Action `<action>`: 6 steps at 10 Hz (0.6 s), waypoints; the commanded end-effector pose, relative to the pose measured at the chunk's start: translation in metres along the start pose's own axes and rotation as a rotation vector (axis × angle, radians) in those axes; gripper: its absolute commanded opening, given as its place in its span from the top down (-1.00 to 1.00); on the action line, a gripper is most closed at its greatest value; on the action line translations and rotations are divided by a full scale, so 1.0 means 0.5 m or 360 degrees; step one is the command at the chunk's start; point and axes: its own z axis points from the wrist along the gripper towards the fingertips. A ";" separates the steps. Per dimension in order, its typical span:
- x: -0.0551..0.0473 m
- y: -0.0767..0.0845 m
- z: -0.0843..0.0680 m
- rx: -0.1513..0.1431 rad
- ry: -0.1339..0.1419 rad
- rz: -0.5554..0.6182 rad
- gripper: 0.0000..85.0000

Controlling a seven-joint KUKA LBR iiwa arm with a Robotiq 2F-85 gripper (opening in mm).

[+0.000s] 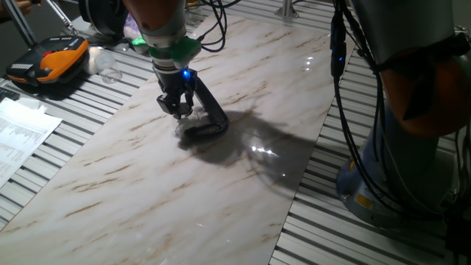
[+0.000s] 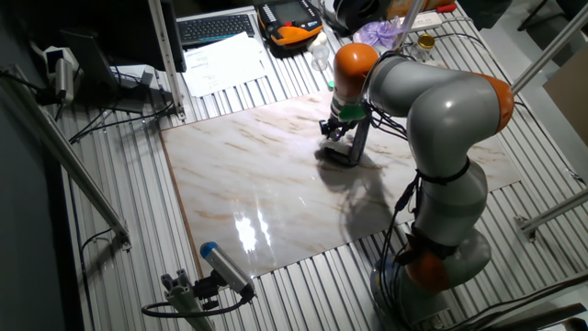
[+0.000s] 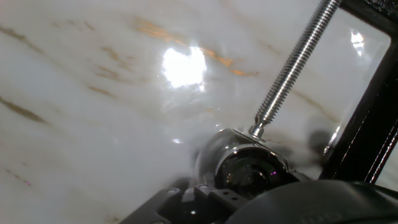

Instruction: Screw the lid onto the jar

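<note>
Claw [image 1: 177,110]: low over the jar, part open, you cannot tell its hold | Jar [image 3: 249,165]: on the marble desk [image 1: 147,169] toward its far edge, held in the black C-clamp [image 1: 210,118], screw tip touching it | Lid: you cannot make it out.

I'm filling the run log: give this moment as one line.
stage: lid on jar | pincer: low over lid | jar: held in black C-clamp | grip: unclear
</note>
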 end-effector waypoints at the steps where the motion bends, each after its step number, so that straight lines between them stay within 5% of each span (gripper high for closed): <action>1: 0.001 0.000 0.001 0.0013 -0.0005 0.0034 -0.20; 6: -0.001 0.002 0.002 0.0009 0.0019 0.0287 -0.20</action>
